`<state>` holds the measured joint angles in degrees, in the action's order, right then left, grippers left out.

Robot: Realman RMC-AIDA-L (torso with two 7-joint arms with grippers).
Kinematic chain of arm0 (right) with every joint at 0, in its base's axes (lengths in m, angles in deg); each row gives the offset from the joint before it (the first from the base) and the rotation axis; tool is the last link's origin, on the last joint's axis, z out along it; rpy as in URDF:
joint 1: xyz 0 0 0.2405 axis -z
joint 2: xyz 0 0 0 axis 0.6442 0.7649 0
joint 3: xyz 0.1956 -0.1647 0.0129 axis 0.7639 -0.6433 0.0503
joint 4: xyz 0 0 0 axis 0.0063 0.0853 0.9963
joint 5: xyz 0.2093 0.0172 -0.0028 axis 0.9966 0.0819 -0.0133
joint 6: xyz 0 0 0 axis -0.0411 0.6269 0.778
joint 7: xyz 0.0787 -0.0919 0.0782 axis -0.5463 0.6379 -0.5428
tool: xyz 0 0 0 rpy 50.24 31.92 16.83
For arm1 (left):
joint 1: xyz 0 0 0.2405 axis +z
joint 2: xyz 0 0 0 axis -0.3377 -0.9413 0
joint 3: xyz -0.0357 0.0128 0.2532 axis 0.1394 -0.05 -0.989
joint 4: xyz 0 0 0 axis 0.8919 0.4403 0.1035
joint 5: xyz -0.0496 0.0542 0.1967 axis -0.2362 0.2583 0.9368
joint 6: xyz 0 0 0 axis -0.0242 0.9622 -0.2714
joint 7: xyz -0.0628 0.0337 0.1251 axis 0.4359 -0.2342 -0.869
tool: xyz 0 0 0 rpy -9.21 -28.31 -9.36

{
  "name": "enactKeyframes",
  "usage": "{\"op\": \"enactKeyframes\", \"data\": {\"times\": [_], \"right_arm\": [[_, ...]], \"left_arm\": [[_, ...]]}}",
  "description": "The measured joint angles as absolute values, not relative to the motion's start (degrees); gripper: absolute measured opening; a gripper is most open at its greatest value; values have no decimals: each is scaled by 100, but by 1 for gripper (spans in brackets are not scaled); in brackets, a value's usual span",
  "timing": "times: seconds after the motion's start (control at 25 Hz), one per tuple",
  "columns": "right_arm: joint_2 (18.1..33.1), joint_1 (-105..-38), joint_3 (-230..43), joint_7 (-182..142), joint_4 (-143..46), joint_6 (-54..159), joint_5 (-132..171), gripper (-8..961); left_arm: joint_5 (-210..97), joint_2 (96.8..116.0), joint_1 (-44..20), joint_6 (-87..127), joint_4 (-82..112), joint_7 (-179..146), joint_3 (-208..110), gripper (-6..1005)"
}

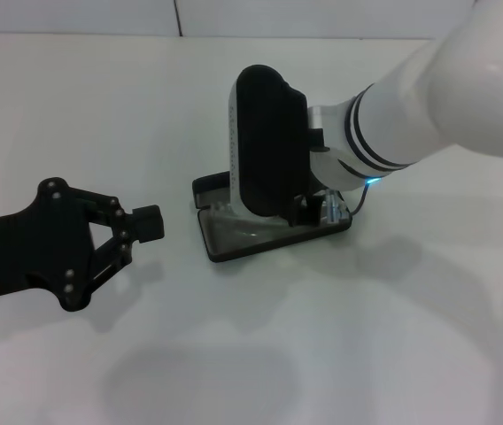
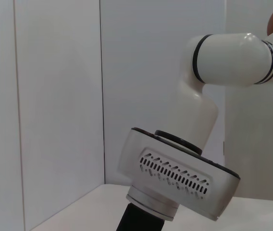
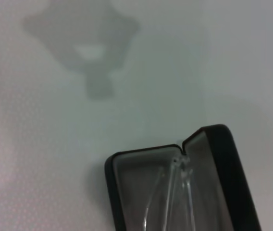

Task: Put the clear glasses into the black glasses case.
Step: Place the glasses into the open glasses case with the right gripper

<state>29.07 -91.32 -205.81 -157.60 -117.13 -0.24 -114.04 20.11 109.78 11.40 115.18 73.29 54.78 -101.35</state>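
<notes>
The black glasses case (image 1: pixel 234 243) lies open in the middle of the table, its lid (image 1: pixel 265 142) standing upright. The clear glasses (image 1: pixel 250 228) lie inside the grey-lined base. In the right wrist view the case (image 3: pixel 223 159) shows from above, with the clear glasses (image 3: pixel 177 192) and their arms resting inside it. My right gripper (image 1: pixel 321 209) reaches down from the upper right to the case's right end, in front of the lid. My left gripper (image 1: pixel 150 223) hovers shut left of the case, apart from it and holding nothing.
The white table (image 1: pixel 367 336) runs out around the case, with a wall seam (image 1: pixel 179 18) at the back. The left wrist view shows only the right arm's white wrist housing (image 2: pixel 175 178) against white wall panels.
</notes>
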Motion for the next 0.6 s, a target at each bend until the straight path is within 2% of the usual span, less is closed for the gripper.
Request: {"op": "enactKeyframes", "data": {"times": [0.12, 0.32, 0.6], "right_arm": [[2907, -9059, -20576, -15757, -11799, 3, -11407, 141], [2907, -9024, -20537, -15754, -11858, 2, -11415, 210], [2907, -8822, -20400, -15742, -12104, -13, -11408, 213]], "left_arm": [[2011, 10978, 1139, 11518, 7329, 5480, -10135, 50], [2010, 10978, 1152, 11518, 7329, 5475, -10135, 50], [1976, 11007, 1173, 11529, 7321, 5460, -10033, 50]]}}
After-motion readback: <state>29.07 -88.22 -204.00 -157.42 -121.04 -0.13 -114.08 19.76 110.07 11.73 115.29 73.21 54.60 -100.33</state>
